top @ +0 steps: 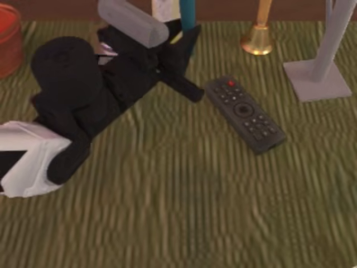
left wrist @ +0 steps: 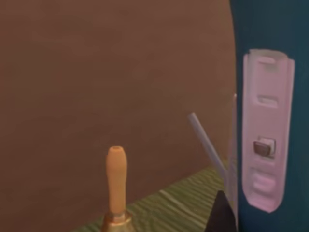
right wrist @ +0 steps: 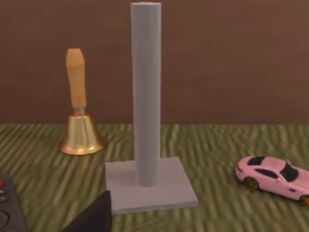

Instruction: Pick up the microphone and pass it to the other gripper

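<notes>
In the top view the microphone's [top: 187, 14] teal-blue handle rises out of the picture's top edge at the back of the table, just right of centre. My left gripper [top: 187, 40], black with a pale grey rounded bar, is shut on it and holds it off the table. The left wrist view shows the microphone [left wrist: 270, 29] close up, with its white switch strip [left wrist: 266, 130] and a black fingertip [left wrist: 221, 217] against the handle. Its head is out of view. My right arm is outside the top view. Only a black part of my right gripper [right wrist: 91, 220] shows in the right wrist view.
A black remote [top: 244, 114] lies right of the left gripper. A brass bell with an orange handle [top: 257, 36] and a grey post on a square base [top: 315, 75] stand at the back right. A pink toy car [right wrist: 273, 176] sits by the post. An orange container [top: 8, 39] is back left.
</notes>
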